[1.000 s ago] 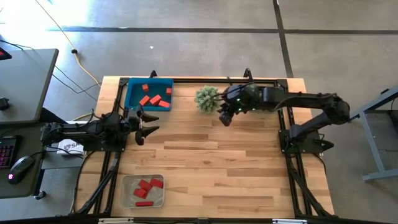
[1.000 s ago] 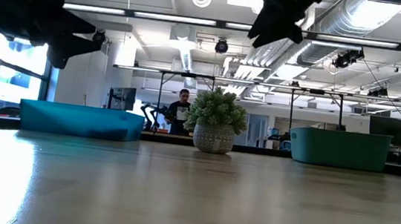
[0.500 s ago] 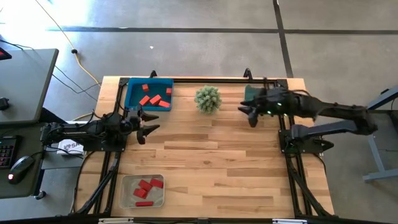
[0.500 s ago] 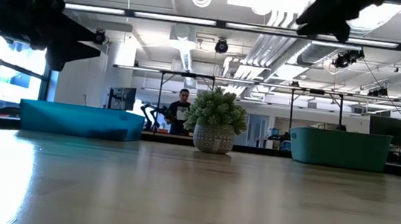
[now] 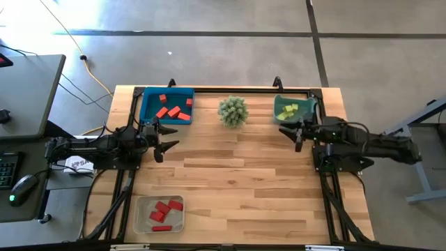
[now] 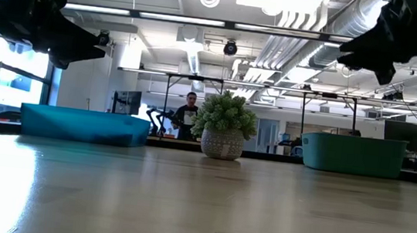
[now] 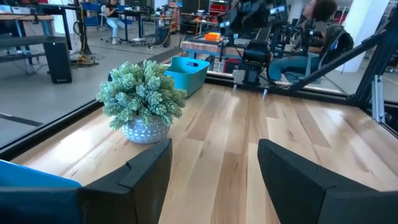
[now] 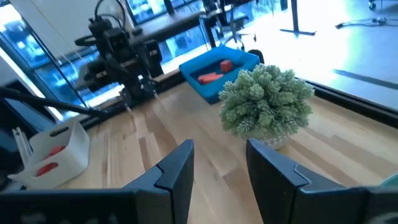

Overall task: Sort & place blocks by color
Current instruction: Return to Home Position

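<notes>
Readable text: none. One item bears lettering: a white card (image 5: pixel 79 165) lying beside the base of the left arm, just off the left edge of the worktop (image 5: pixel 230 174), seen in the high view. Its dark printed characters are too small to make out.

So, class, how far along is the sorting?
Done: orange-red blocks in the blue bin, red blocks in the white bin, yellow-green blocks in the green bin. In hand: nothing; left gripper and right gripper open, empty. Left: no loose blocks on the table.
</notes>
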{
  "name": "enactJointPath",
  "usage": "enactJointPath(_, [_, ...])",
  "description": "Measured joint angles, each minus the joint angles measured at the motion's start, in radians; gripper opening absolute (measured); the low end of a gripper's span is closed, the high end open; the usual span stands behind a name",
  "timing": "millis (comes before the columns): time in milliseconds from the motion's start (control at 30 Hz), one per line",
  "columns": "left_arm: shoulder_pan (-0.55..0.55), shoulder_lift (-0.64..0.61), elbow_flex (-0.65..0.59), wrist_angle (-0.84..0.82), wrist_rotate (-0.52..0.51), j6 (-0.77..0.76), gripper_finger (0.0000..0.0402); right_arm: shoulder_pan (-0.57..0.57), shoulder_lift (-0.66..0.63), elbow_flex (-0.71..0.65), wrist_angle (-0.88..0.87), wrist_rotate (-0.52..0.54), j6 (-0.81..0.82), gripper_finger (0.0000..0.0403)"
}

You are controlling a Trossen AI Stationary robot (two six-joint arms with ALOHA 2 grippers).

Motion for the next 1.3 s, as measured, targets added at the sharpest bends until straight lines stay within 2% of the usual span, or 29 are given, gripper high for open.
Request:
enactJointPath(300, [0.0,0.0,0.0,0.0,0.001,0.001,0.0225,0.0,-0.19,-0.242,0.139,-0.006,0.052,0.0134])
enactJointPath(467, [0.0,0.0,0.001,0.0,0.001,0.001,0.0225,0.0,-0.24,-0.332,0.216,-0.067,0.09,0.0134])
enactJointPath(533, [0.0,0.0,0.001,0.0,0.001,0.001,0.0225,0.0,-0.238,-0.338,0.231,-0.1,0.078,0.0134])
enactJointPath(1300, [0.0,0.0,0.001,0.0,0.002,0.002,0.0225,0.0,-0.19,-0.338,0.221,-0.091,0.033,0.0134])
